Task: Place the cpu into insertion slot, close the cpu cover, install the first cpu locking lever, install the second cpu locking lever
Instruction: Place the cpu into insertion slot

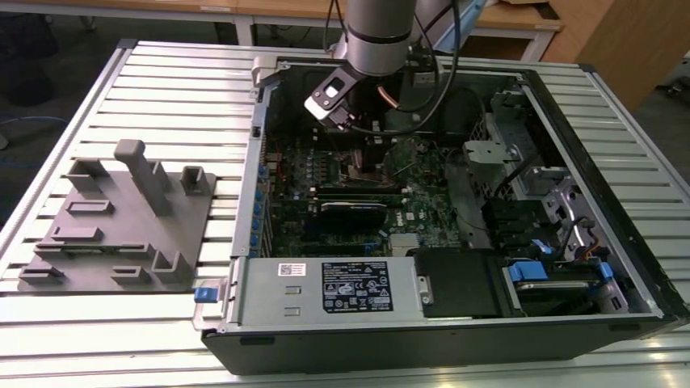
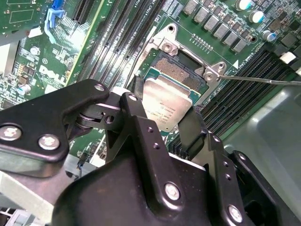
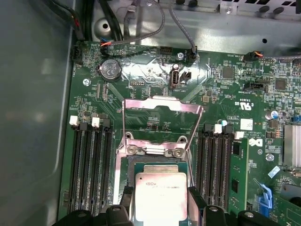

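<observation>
Second wrist view gives us the closest look. The fingers (image 2: 136, 110) are clenched on the cpu (image 2: 165, 104), one against each of two opposite edges, with its dull silver top facing the camera. The cpu sits over the near part of the insertion slot (image 2: 181, 71). A band of the slot's dark pin field lies uncovered beyond the chip's far edge. We cannot tell whether the chip touches the slot or hangs just above it.

In the first wrist view the cpu cover (image 3: 162, 106) is swung open on the far side of the slot, clear of the chip. In the second wrist view a thin locking lever (image 2: 256, 80) runs off beside the slot's corner. In the exterior view the arm (image 1: 377, 36) reaches down into the open computer case (image 1: 603, 162) on the slatted worktop (image 1: 161, 73).

We judge the step in hand to be the placing. To do it well, we would keep the chip flat and square to the silver rim and line its edges up with the slot on all four sides. It should settle under no force, since a tilted or shifted chip could bend the pins.
</observation>
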`<act>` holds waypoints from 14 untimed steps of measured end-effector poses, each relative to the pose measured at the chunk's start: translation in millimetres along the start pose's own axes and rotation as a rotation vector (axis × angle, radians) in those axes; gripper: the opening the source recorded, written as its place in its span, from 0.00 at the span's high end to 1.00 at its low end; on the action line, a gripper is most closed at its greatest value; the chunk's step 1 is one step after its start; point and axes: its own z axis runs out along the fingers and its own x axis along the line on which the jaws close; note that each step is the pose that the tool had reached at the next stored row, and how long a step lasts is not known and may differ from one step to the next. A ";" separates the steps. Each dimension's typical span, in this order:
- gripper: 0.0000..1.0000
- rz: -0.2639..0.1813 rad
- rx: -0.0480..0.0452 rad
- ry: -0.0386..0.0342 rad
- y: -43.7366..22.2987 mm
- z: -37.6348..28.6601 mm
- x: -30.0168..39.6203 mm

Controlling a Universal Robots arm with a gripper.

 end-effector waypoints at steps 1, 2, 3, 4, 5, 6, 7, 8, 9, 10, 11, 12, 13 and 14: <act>0.46 0.000 -0.0001 0.0001 0.0 0.4 0.0; 0.46 -0.001 -0.0008 0.0000 0.0 0.8 0.0; 0.46 -0.002 -0.0031 0.0000 0.0 1.4 0.0; 0.46 -0.004 -0.0071 -0.0003 -0.1 1.8 0.0; 0.46 -0.005 -0.0127 -0.0005 -0.2 2.4 0.0; 0.46 -0.007 -0.0177 -0.0004 -0.2 3.0 0.1; 0.46 -0.008 -0.0215 -0.0006 -0.4 3.5 0.1; 0.46 -0.008 -0.0236 -0.0007 -0.7 3.9 0.1; 0.46 -0.008 -0.0242 -0.0005 -1.0 4.2 0.2; 0.46 -0.008 -0.0243 -0.0006 -1.5 4.4 0.2; 0.46 -0.008 -0.0244 -0.0007 -2.0 4.7 0.3; 0.46 -0.008 -0.0244 -0.0007 -2.4 5.0 0.4; 0.46 -0.008 -0.0244 -0.0008 -2.5 5.2 0.5; 0.46 -0.008 -0.0244 -0.0008 -2.5 5.4 0.6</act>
